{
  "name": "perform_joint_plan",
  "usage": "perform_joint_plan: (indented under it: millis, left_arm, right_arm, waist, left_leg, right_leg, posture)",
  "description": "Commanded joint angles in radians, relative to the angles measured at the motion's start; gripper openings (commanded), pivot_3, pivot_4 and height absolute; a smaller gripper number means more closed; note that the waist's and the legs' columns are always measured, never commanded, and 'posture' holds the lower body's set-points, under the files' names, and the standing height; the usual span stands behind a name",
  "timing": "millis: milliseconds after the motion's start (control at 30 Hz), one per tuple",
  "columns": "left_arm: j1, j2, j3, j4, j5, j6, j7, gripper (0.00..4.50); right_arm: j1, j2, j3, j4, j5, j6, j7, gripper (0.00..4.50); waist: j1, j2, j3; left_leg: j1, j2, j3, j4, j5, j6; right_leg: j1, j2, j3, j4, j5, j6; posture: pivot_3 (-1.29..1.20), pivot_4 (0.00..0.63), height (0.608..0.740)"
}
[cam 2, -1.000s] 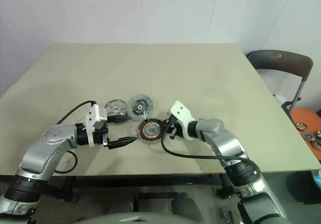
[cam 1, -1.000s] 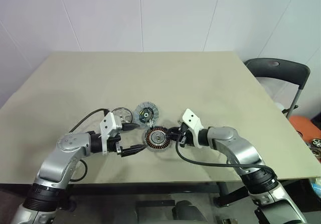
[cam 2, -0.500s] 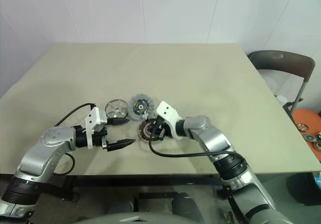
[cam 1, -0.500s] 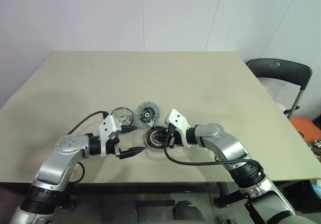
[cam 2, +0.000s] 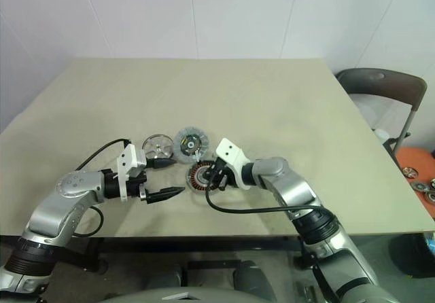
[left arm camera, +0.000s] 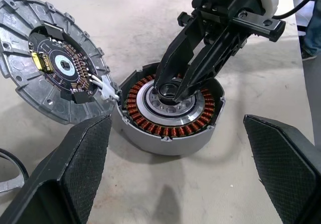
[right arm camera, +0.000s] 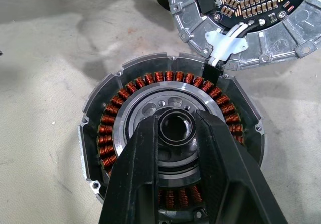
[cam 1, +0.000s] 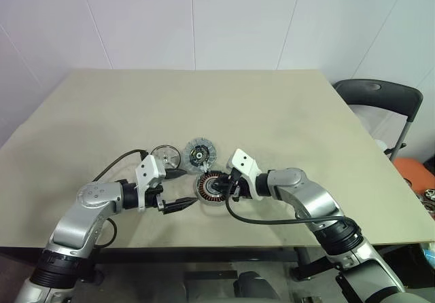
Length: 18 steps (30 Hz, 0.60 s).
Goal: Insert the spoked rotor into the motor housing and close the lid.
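Copper windings are ringing the motor housing (left arm camera: 168, 111), which is lying flat on the bench (cam 1: 272, 106), near the front edge and about midway between the side edges. The right tool (right arm camera: 176, 126) is reaching down into the housing's hollow centre, and its two black fingers (right arm camera: 145, 153) are sitting on either side of the small dark hub ring there, narrowly parted and touching or nearly touching that ring; whether they are actually squeezing it cannot be told. The lid (left arm camera: 47, 66) is lying beside the housing on the side toward the far edge, face up with its dark circuit-board centre showing, and a short white wire (left arm camera: 103, 86) is running from it to the housing's rim. The spoked rotor (cam 1: 165, 157) is resting flat on the bench just beside the lid, toward the left edge, apart from both tools. The left tool (cam 1: 178, 189) is hovering low over the bench on the left-edge side of the housing, its fingers spread wide and gripping nothing. A dark chair (cam 1: 376, 92) is standing beyond the right edge.
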Motion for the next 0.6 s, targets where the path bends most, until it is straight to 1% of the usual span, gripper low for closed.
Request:
perform_joint_plan:
  millis: [33,600]
  left_arm:
    - [-0.022,-0.001,0.003,-0.025,0.002,-0.012,0.003,4.5]
    - [-0.005,-0.002,0.003,0.016,0.019,-0.055,-0.006,4.5]
  right_arm:
    - [0.0,0.008,-0.006,-0.016,0.004,0.004,0.0,0.67]
    - [0.011,0.015,0.0,-0.013,0.004,0.012,-0.003,0.67]
  waist:
    - [0.0,0.0,0.0]
    - [0.0,0.0,0.0]
  left_leg:
    - [0.0,0.0,0.0,0.0,0.0,0.0]
    - [0.0,0.0,0.0,0.0,0.0,0.0]
  right_leg:
    - [0.0,0.0,0.0,0.0,0.0,0.0]
    - [0.0,0.0,0.0,0.0,0.0,0.0]
  posture:
    - [0.0,0.0,0.74]
    - [0.0,0.0,0.74]
